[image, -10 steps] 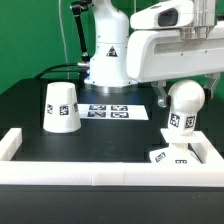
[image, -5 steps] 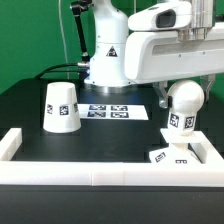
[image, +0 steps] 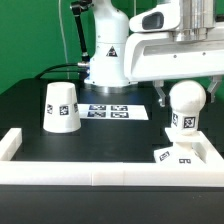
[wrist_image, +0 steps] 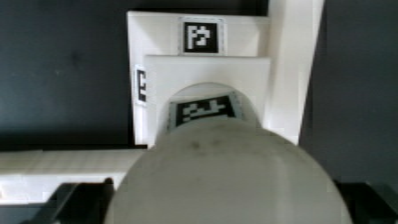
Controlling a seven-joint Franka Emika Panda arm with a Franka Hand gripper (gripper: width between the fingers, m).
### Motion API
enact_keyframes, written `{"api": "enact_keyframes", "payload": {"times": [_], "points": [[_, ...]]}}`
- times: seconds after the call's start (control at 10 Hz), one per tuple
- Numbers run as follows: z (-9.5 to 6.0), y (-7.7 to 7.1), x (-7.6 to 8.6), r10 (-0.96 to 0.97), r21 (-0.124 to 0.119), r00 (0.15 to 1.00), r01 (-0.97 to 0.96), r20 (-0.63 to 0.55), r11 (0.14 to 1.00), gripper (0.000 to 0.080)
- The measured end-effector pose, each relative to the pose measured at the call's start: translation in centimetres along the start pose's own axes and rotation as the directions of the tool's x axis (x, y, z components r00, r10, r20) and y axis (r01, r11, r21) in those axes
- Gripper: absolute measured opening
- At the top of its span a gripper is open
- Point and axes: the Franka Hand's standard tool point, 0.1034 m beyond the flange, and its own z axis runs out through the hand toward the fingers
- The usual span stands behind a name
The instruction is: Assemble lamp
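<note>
The white ball-shaped bulb [image: 187,104] hangs neck down in my gripper [image: 184,90], which is shut on its upper part. It is just above the low flat base block [image: 178,155] in the corner at the exterior view's right; I cannot tell whether they touch. The cone shade [image: 60,107] stands apart at the exterior view's left. In the wrist view the bulb [wrist_image: 214,160] fills the near part of the picture. It hides most of my gripper [wrist_image: 214,205]. The tagged base [wrist_image: 199,60] lies beyond it.
The marker board [image: 113,112] lies flat mid-table behind the parts. A white rail [image: 100,172] runs along the front edge and turns up at both ends, walling in the base's corner; it also shows in the wrist view [wrist_image: 295,60]. The robot's pedestal [image: 108,60] stands at the back.
The gripper has turned slightly. The shade has not moved, but the base has shifted slightly toward the exterior view's right.
</note>
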Motion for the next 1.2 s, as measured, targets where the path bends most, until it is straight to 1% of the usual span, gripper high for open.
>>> {"api": "enact_keyframes", "payload": {"times": [0.2,0.4,0.7,0.8,0.9,1.0,1.1,1.2], "points": [[0.0,0.0,0.0,0.19,-0.001,0.982,-0.19,0.001,0.982,0.0578],[0.0,0.0,0.0,0.299,0.0,0.954,-0.299,0.002,0.954,0.0579],[0.1,-0.2,-0.1,0.482,0.008,0.876,-0.483,0.01,0.876,0.0579],[0.1,-0.3,-0.1,0.545,0.012,0.838,-0.545,0.015,0.838,0.0579],[0.1,-0.5,-0.2,0.641,0.014,0.767,-0.642,0.021,0.767,0.0579],[0.0,-0.9,-0.4,0.75,0.012,0.66,-0.751,0.034,0.66,0.0579],[-0.1,-1.3,-0.5,0.814,0.006,0.579,-0.815,0.052,0.579,0.0579],[-0.1,-1.4,-0.4,0.855,0.01,0.514,-0.857,0.07,0.515,0.0579]]}}
